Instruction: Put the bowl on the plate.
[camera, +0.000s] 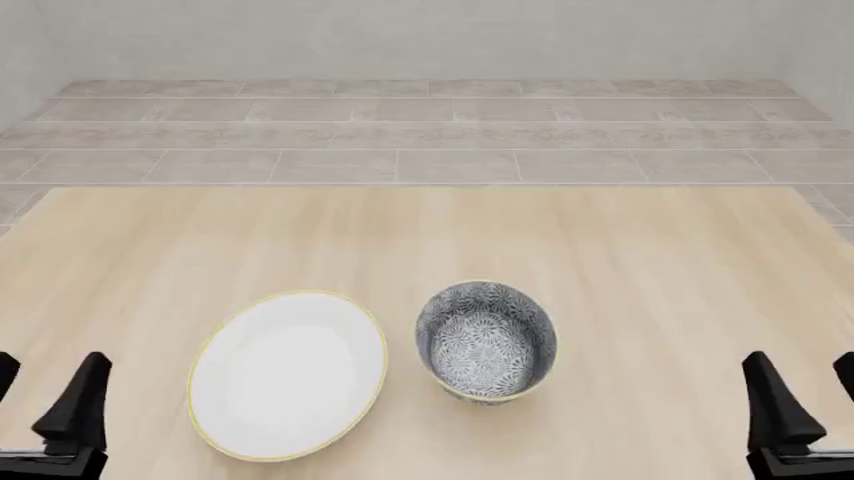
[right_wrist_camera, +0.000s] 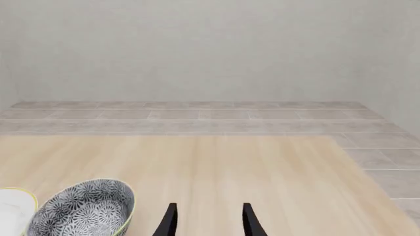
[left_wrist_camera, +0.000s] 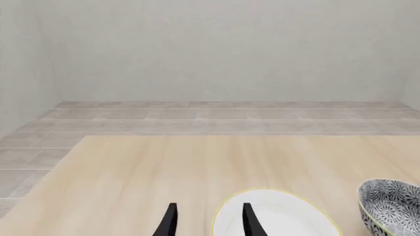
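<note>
The blue-and-white floral bowl (camera: 486, 339) stands upright on the wooden table, just right of the white plate (camera: 290, 373) with its thin yellow rim; the two nearly touch. My left gripper (camera: 50, 372) hangs open at the table's near left corner, well left of the plate. My right gripper (camera: 803, 372) is open at the near right corner, far right of the bowl. Neither holds anything. In the left wrist view the open left gripper (left_wrist_camera: 208, 211) has the plate (left_wrist_camera: 282, 216) and bowl (left_wrist_camera: 391, 206) ahead. The right wrist view shows the open right gripper (right_wrist_camera: 208, 211), the bowl (right_wrist_camera: 84, 209) and the plate's edge (right_wrist_camera: 13, 209).
The light wooden table (camera: 427, 240) stretches back to a tiled floor (camera: 427, 130) and a pale wall. Nothing else stands on the table.
</note>
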You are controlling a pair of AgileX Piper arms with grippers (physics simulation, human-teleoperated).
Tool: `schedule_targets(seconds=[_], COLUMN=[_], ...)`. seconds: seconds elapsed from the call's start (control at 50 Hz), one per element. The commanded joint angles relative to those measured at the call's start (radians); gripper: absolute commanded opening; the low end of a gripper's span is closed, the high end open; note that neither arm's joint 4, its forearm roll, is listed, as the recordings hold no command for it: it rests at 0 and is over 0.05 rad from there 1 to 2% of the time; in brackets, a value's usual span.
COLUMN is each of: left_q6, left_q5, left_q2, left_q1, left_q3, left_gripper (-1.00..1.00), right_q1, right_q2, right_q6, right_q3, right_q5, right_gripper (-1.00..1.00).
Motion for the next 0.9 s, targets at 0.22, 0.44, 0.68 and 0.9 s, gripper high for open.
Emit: schedule_targets(seconds=[0.22,0.44,0.68,0.9], left_q6=[0.006,0.016,0.022,0.026], left_q5=[-0.01,-0.044,-0.093,-0.103], left_q2=[0.008,0.043,0.091,0.101], left_q1=[-0.009,-0.015,-0.016,-0.021], left_q3=[-0.002,0.0,0.001,0.001], left_gripper=[1.0,1.0,1.0,1.0], right_q1=[0.002,0.005,0.012,0.053], right_q2=[-0.001,-0.001,0.0,0.016], right_q6=[-0.014,-0.036,-0.048,-0.08], right_q3=[-0.002,-0.029,-0.078,-0.14], right_q5=[0.001,0.004,0.039,0.096], right_gripper=[1.0,1.0,1.0,1.0])
